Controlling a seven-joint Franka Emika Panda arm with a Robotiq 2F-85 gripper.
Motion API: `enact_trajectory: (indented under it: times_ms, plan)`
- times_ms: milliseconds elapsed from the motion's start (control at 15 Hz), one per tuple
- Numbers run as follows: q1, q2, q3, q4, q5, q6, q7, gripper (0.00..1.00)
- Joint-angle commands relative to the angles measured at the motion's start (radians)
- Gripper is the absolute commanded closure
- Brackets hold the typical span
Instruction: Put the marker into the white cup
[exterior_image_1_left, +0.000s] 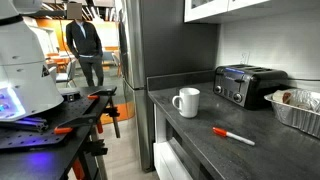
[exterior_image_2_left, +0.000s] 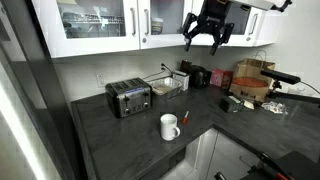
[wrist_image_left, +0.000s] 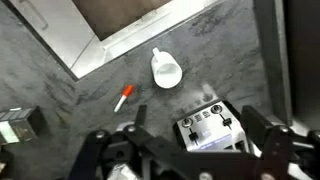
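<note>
Honestly, I can't read a single word, number or logo anywhere here. If there's a brand on the toaster, it's too small and blurry to make out in any view. Same goes for the cardboard box further along the counter from the toaster. The marker lying near the toaster shows no legible print either.
</note>
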Motion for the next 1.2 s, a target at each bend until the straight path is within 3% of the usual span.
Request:
enact_trajectory:
  times_ms: [0, 400, 667, 1133]
  plan:
    - [-0.003, 0.000, 0.002, 0.002, 0.002, -0.002, -0.002, 0.00]
    - [-0.003, 0.000, 0.003, 0.002, 0.002, -0.002, -0.002, 0.00]
    - [-0.096, 0.084, 0.071, 0.022, -0.047, 0.090, 0.233, 0.00]
    - [-0.228, 0.436, 0.121, 0.123, -0.238, 0.274, 0.655, 0.00]
